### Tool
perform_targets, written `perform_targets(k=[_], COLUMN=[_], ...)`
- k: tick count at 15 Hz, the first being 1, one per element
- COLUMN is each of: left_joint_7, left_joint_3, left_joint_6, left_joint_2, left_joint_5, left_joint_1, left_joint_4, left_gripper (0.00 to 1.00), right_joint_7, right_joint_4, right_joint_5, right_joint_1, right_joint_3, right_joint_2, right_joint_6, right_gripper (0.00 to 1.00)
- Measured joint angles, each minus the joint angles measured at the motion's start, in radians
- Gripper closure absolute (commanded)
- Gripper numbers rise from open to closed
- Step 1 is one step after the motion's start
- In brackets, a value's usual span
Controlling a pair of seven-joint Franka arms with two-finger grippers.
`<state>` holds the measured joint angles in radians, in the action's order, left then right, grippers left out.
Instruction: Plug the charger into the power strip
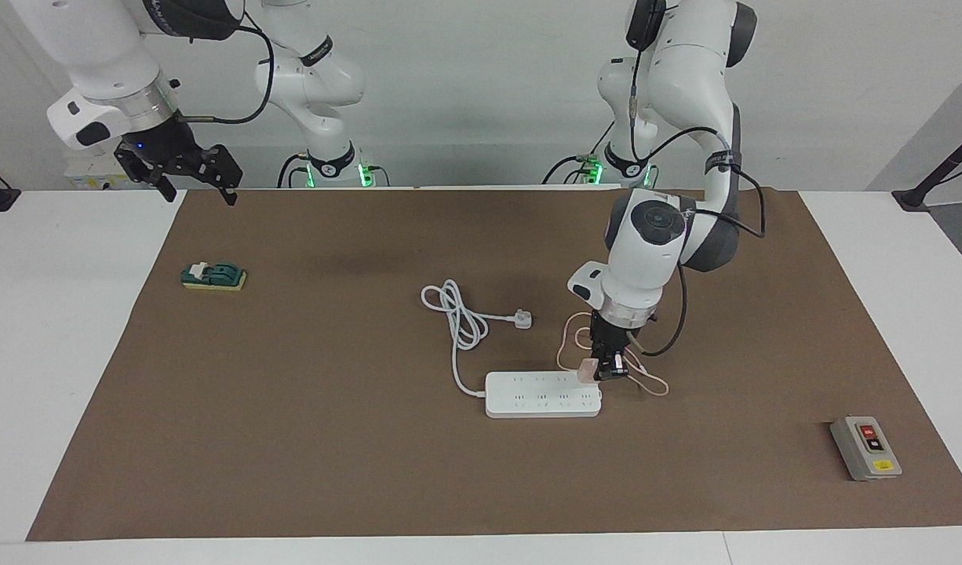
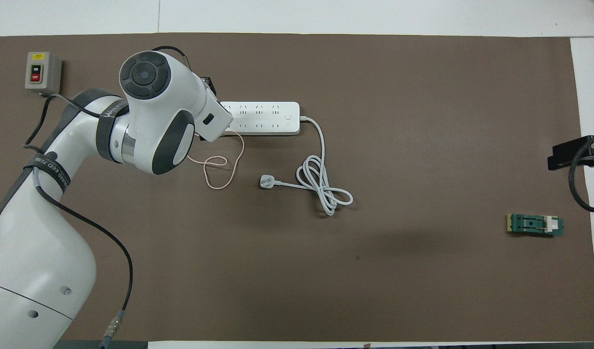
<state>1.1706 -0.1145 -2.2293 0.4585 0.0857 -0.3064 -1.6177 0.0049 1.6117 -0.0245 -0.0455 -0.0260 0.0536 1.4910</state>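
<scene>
Left gripper (image 1: 613, 369), jaws clamped on the pink charger (image 1: 588, 370), sits at the power strip's (image 1: 542, 395) end. Grey switch box (image 2: 42, 71) reads ON/OFF. Right gripper (image 1: 192, 174) waits, jaws spread.

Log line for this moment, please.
left gripper: shut on charger, at power strip end | right gripper: waiting, open | charger: not seated
</scene>
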Motion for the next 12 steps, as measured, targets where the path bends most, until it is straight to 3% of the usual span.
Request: perform_targets(k=[12], left_joint_7=[0.000], left_joint_3=[0.001], left_joint_6=[-0.034], left_joint_2=[0.000], left_joint_5=[0.067], left_joint_1=[-0.002], left_joint_4=[-0.043], left_gripper=[1.00], right_joint_7=[-0.089], right_joint_4=[-0.005], right_joint_5=[0.000], right_joint_1=[0.000], right_joint_3=[0.007], right_joint_2=[0.000], right_joint_6=[0.006], right_gripper=[0.00])
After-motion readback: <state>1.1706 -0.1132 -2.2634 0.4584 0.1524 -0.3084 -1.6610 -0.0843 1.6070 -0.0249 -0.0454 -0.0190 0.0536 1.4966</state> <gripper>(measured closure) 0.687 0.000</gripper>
